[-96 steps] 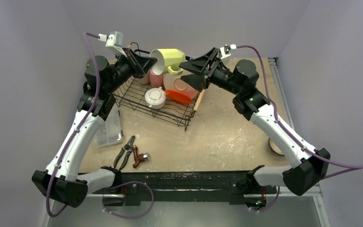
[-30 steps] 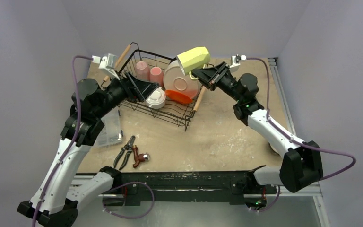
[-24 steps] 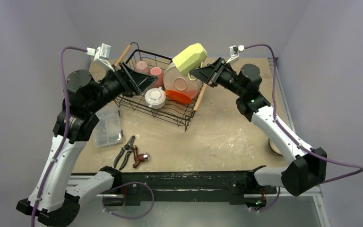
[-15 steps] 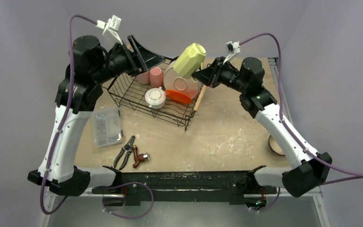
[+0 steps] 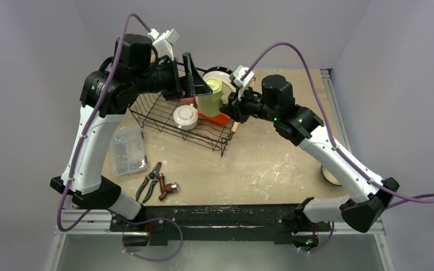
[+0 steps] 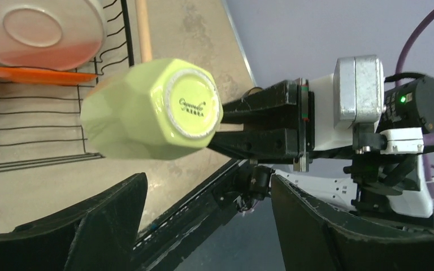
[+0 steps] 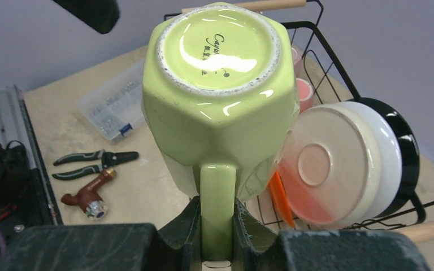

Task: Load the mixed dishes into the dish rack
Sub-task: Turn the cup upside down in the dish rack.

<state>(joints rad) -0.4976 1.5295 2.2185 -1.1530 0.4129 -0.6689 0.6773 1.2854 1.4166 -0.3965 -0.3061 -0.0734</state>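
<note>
We hold the mug (image 7: 220, 96) by its handle in the clenched right tool (image 7: 217, 217), base up, above the rack (image 5: 206, 140) and beside the standing plates (image 7: 328, 164). The left tool (image 6: 209, 226) hangs released and empty nearby. We should lower the mug slowly, mouth down, into a free slot clear of the plates, then release.

Left arm (image 5: 87, 148) and right arm (image 5: 334, 159), white and black, on a black base rail (image 5: 220, 216)
White link shells, black joint housings; a purple cable (image 5: 285, 46) runs to each wrist camera (image 6: 359, 84); left claw (image 5: 199, 79) and right claw (image 6: 219, 127) are matte black.
</note>
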